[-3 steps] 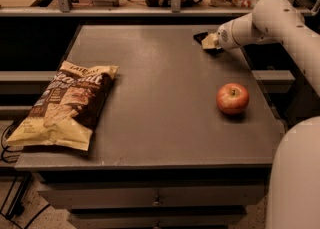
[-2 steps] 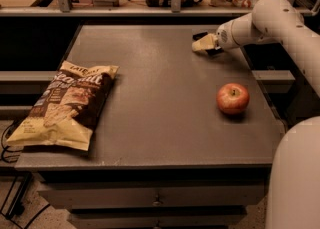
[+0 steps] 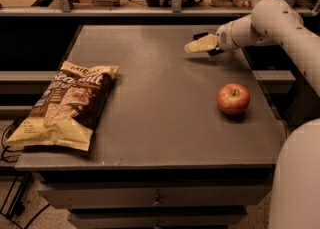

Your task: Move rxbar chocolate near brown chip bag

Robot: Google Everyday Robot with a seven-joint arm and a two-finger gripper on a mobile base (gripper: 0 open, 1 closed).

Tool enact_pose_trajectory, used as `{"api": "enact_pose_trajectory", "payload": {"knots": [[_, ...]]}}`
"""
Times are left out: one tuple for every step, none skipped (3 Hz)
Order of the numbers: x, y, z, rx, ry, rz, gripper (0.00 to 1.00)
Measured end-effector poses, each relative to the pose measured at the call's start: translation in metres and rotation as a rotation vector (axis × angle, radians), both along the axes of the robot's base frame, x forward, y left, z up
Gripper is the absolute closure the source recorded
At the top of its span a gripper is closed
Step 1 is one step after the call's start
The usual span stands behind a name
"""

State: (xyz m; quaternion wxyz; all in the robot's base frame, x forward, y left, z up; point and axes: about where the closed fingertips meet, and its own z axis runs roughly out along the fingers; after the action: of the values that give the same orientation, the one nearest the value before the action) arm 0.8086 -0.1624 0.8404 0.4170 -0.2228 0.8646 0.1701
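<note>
Camera view: pale two-finger gripper point(image 3: 199, 45) is hovering over the grey table's point(image 3: 150, 138) far right; whether it is pinching the small flat black rxbar chocolate point(image 3: 201, 35) cannot be told, only dark bits are showing beside it. Bar judged light, stiff, slick-wrapped, so gripping across the flat faces suits. Crinkly brown chip bag point(image 3: 70, 104) is lying well apart, left.

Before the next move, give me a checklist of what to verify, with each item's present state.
1. End effector located: ok. It is over the far right part of the table.
2. Rxbar chocolate held in the end effector: cannot tell. Only dark bits show beside it.
3. Brown chip bag located: ok. It lies flat at the table's left edge.
4. Apple out of the way: ok. It sits nearer the front on the right, off the line from the end effector to the bag.
5. Bar near the bag: not ok. No bar shows beside the bag.
</note>
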Motion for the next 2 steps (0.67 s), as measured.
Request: {"api": "enact_pose_trajectory", "payload": {"knots": [[-0.0017,0.0002,0.0036,0.001,-0.015,-0.011,0.0],[-0.0035,-0.0011,0.0058,0.006,-0.024,-0.016,0.0]]}}
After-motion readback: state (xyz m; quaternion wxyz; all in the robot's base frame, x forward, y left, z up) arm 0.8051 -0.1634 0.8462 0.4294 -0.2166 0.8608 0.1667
